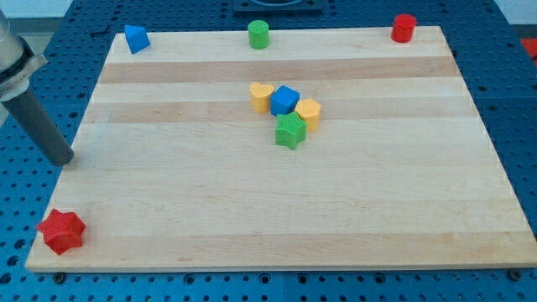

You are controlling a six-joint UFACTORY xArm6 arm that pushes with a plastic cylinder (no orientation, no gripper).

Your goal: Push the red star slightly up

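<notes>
The red star (61, 231) lies at the bottom left corner of the wooden board (277, 201), right by its edge. My tip (63, 159) is at the board's left edge, above the red star in the view and apart from it. The dark rod rises from the tip toward the view's top left.
A cluster sits mid-board: yellow heart (261, 96), blue cube (284, 101), yellow block (309, 112), green star (290, 132). Along the top edge are a blue block (136, 39), a green cylinder (258, 34) and a red cylinder (404, 28).
</notes>
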